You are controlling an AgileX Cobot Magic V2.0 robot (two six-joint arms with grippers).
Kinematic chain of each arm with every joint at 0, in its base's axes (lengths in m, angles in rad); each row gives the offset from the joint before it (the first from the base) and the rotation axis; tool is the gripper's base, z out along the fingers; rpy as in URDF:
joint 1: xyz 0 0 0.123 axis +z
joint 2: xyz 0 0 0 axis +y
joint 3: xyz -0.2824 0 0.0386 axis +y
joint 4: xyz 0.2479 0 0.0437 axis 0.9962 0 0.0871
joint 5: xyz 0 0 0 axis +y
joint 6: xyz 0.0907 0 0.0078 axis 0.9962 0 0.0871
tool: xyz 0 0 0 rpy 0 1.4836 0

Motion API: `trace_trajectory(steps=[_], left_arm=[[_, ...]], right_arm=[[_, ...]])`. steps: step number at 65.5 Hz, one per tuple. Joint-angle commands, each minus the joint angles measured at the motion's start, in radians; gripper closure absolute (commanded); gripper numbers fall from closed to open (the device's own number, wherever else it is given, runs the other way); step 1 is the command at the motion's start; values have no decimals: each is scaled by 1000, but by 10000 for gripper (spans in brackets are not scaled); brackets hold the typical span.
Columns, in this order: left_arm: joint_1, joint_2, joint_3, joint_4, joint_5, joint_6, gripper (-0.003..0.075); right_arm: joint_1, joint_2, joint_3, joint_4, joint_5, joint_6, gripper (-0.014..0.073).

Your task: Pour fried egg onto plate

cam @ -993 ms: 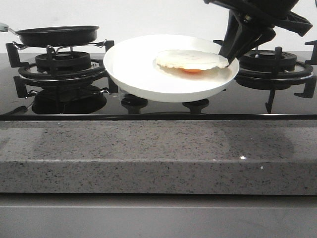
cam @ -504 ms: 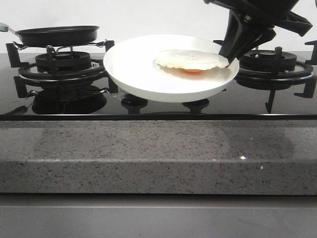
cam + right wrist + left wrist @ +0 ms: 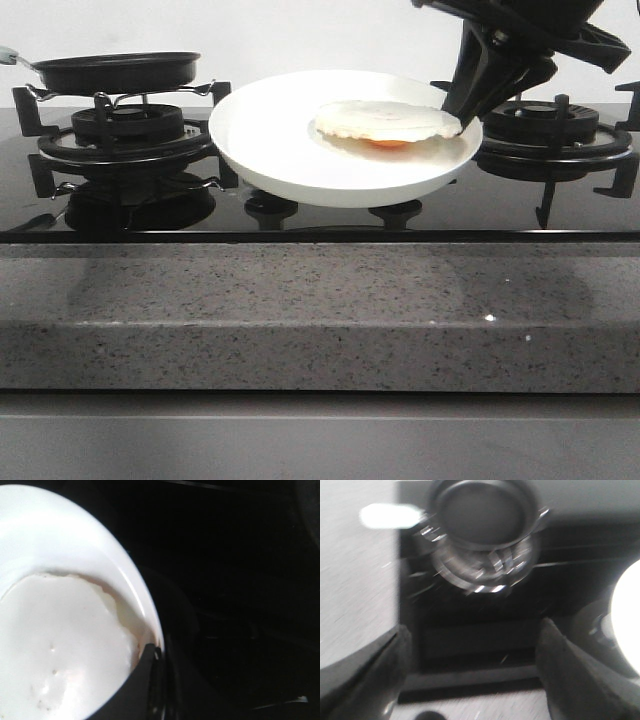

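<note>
The white plate [image 3: 270,140] hangs over the middle of the hob, its face tipped toward me. The fried egg [image 3: 385,120] lies on its right half, pale side up, with orange yolk showing under its edge. My right gripper [image 3: 465,110] is shut on the plate's right rim. In the right wrist view the fingers [image 3: 145,680] pinch the rim of the plate [image 3: 75,540] beside the egg [image 3: 60,640]. My left gripper [image 3: 470,670] is open and empty in a blurred view above the empty black frying pan [image 3: 482,512]. It is out of the front view.
The frying pan [image 3: 118,70] sits on the left burner [image 3: 125,140], its pale handle [image 3: 390,516] pointing off the hob. A second burner [image 3: 550,135] stands at the right behind the plate. Two knobs [image 3: 395,212] show under the plate. A grey stone counter edge [image 3: 320,310] runs along the front.
</note>
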Motion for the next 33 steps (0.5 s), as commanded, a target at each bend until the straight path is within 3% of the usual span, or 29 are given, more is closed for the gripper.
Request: trace_trajectory(steps=[1, 16, 33], left_arm=[[-61, -74, 18, 117, -33, -110, 205], [-103, -237, 212, 130, -54, -130, 205], [-103, -332, 315, 109, -53, -130, 205]], right_arm=[[0, -36, -23, 13, -45, -9, 652], [0, -36, -23, 13, -45, -9, 652], [0, -36, -23, 13, -45, -9, 652]])
